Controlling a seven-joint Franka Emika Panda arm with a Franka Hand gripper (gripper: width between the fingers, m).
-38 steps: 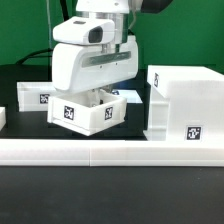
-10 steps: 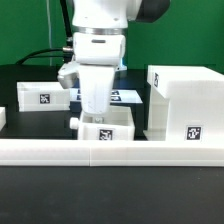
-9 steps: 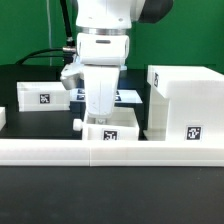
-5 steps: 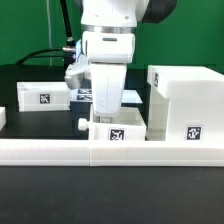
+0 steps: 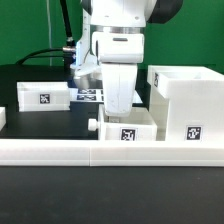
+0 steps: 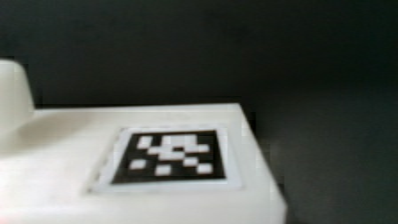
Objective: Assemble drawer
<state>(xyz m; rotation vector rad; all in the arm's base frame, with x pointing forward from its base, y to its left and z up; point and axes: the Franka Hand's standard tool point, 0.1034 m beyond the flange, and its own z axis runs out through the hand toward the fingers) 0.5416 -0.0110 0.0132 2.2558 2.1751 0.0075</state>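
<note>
Apparently the jaws touch the drawer box [image 5: 130, 128], their opening hidden.

This is a robotics lab, plainly a test rig. A white robot arm [image 5: 118, 45] stands over a matte black bench [image 5: 30, 115] against a plain green backdrop [image 5: 25, 30]. The white parts [image 5: 185, 95] lying about each carry printed black-and-white marker tags [image 5: 195, 131].

Black table [image 5: 25, 78] carries white box [image 5: 185, 108], small drawer [image 5: 128, 133], marker board [image 5: 88, 96].
</note>
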